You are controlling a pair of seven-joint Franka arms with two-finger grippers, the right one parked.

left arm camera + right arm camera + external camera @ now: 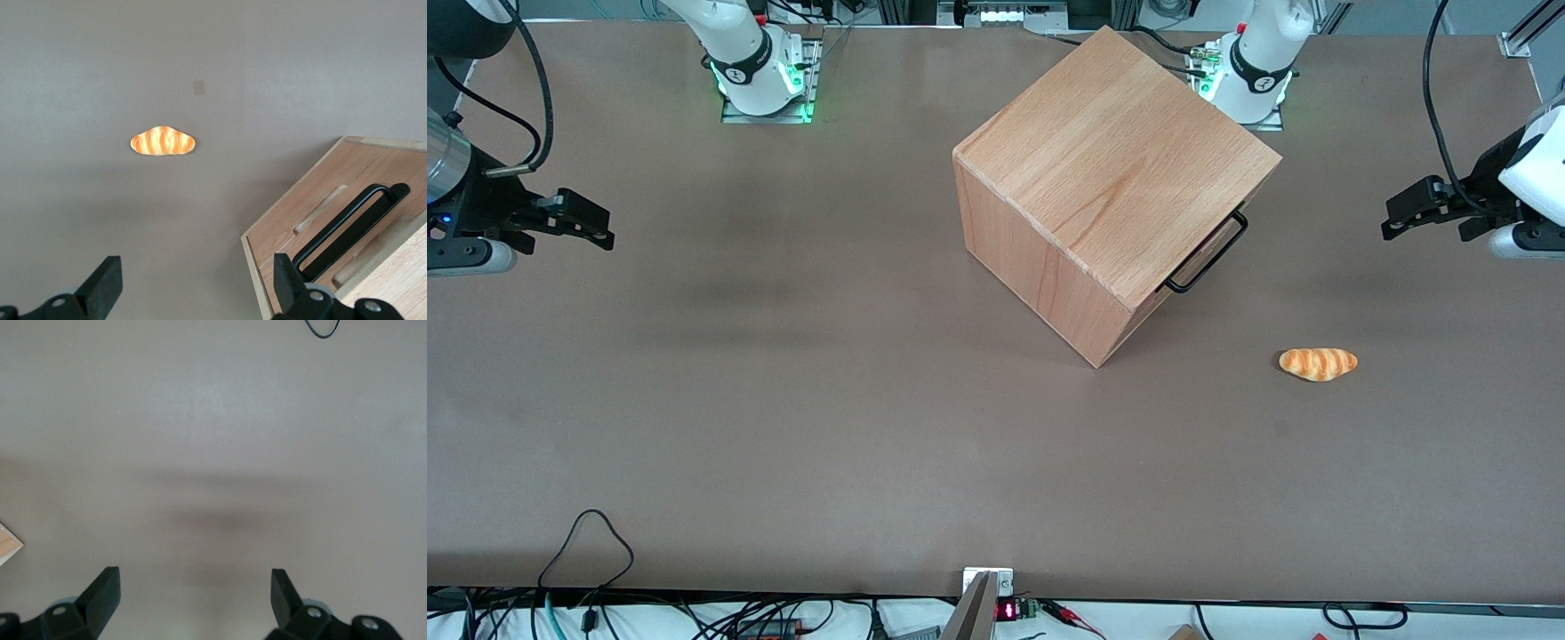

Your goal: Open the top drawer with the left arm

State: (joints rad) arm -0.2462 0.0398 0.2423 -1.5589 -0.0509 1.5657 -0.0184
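The wooden cabinet (1112, 169) stands mid-table, its front turned toward the working arm's end. The top drawer (377, 230) is shut flush, and its black bar handle (1209, 253) sticks out just under the cabinet's top edge. In the left wrist view the handle (350, 227) runs slantwise across the drawer front. My left gripper (1396, 218) hangs above the table at the working arm's end, well apart from the handle and facing it. The gripper (198, 283) is open, with nothing between its fingers (105, 283).
A small bread roll (1318, 364) lies on the brown table (783, 400), nearer the front camera than the gripper and in front of the drawer; the left wrist view shows the roll (162, 142) too. Cables trail along the table's near edge.
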